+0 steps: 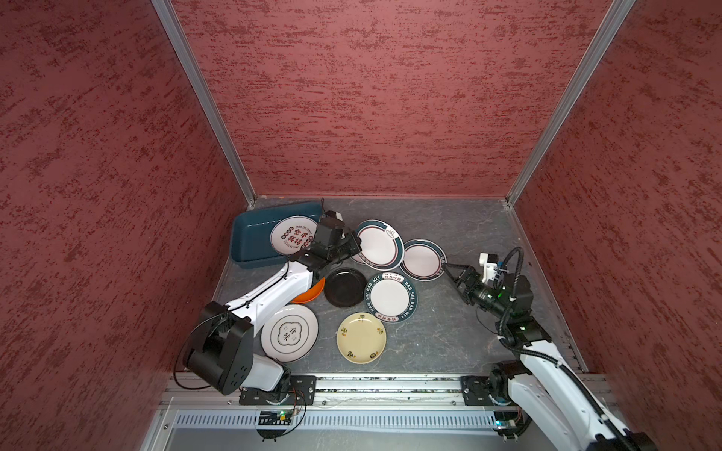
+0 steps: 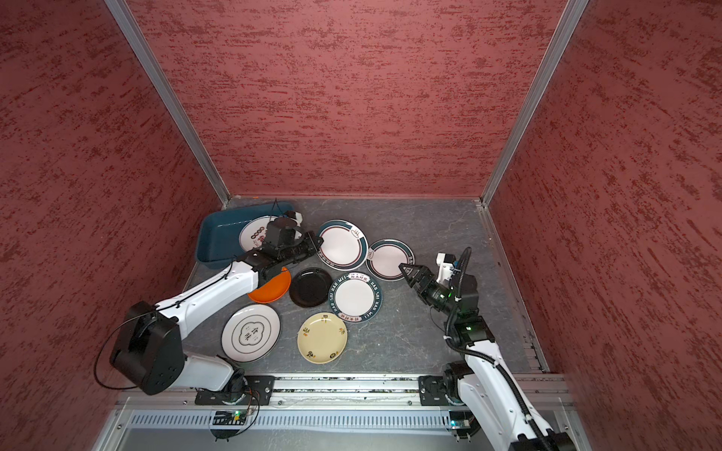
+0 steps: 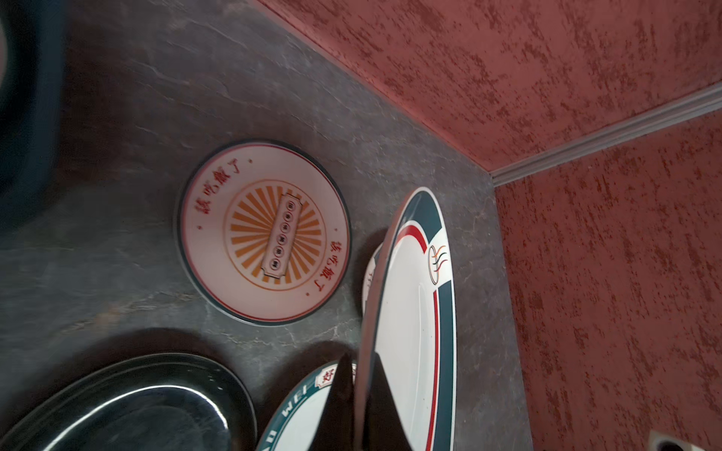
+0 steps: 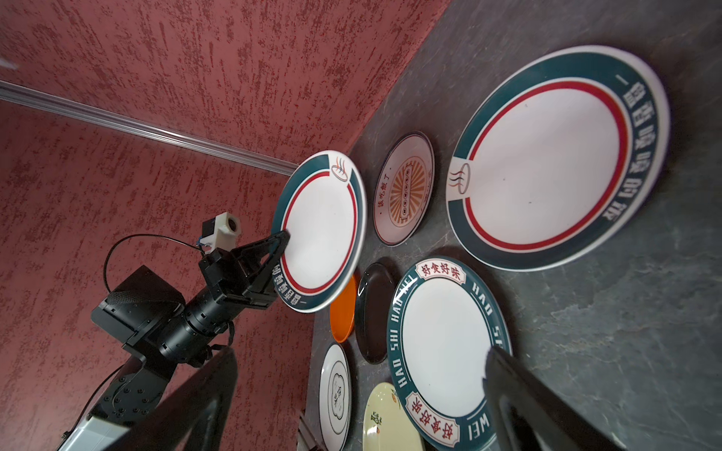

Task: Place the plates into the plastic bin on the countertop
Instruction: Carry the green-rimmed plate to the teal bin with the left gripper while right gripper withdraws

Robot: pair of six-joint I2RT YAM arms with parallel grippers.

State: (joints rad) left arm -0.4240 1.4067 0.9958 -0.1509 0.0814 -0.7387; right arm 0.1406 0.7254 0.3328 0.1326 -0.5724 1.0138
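Left gripper (image 1: 358,244): clamped on the near-left rim of the held plate (image 1: 379,245). In the right wrist view this plate is clear of the countertop (image 1: 449,336) and tilted. It is white with a teal band, a red ring and a steaming-bowl logo; the white characters on the band are not legible.

Right gripper (image 2: 406,269): jaws spread wide, nothing between them, well above the countertop, off the right rim of the right plate (image 1: 424,259). Contact: none. This plate has the same design and lies flat.

Bin (image 1: 250,238): far left corner. It holds the bin plate (image 1: 293,236), white with large red characters; its small Latin line is too small to read.

Sunburst plate (image 3: 263,230): flat below the held plate, with an orange ray motif and red characters that look like 該吃飯了.

HAO plate (image 4: 445,347): centre, teal rim reading "HAO SHI HAO WEI", red 好食好味 in two panels.

Black plate (image 1: 345,287): left of the HAO plate. Orange plate (image 1: 312,293): partly under the left arm. Clover plate (image 1: 289,332) and cream plate (image 1: 361,337): near side, print unreadable.
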